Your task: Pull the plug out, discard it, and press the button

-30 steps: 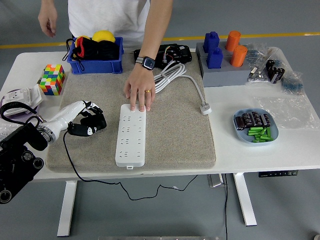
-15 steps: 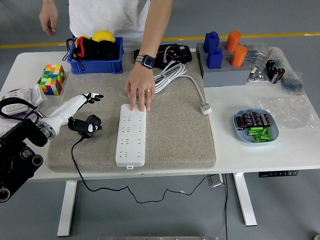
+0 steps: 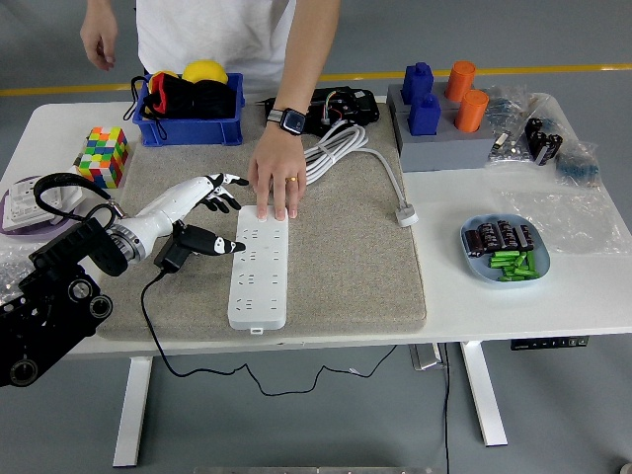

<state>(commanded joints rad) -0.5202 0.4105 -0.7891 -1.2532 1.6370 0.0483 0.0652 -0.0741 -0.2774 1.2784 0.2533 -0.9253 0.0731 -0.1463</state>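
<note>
At the mat's left side the left robot hand hovers with fingers spread, holding nothing, just beside the power strip. Below it the black plug lies loose on the grey mat, cord trailing off the bench. Pulling and discarding look done; the button press seems in hand, calling for a fingertip lowered onto the strip's switch. A person's hand steadies the strip's far end. Half a second ago the robot hand was farther left, away from the strip.
</note>
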